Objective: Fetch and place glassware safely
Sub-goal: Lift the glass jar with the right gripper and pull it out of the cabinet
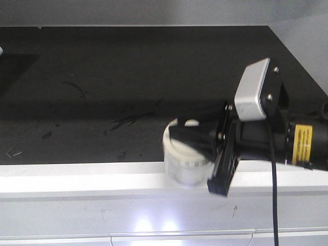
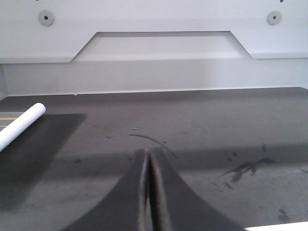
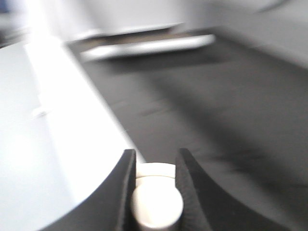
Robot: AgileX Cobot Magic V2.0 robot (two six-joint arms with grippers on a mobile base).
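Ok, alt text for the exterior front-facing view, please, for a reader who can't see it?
The right gripper, reaching in from the right, grips a motion-blurred, cream-lidded glass jar by its top, at the front edge of a scuffed dark surface above a white ledge. A grey camera housing sits on the wrist.

This looks like a robotics lab or test bench. A scuffed black mat (image 1: 128, 87) covers a plain white bench (image 1: 102, 180) with drawer fronts (image 1: 179, 240) below. Behind it stands a bare white panel (image 2: 144, 14) fixed with screws (image 2: 46, 18) and cut with a slot. A robot arm (image 1: 256, 141) bears a yellow warning label (image 1: 304, 143).
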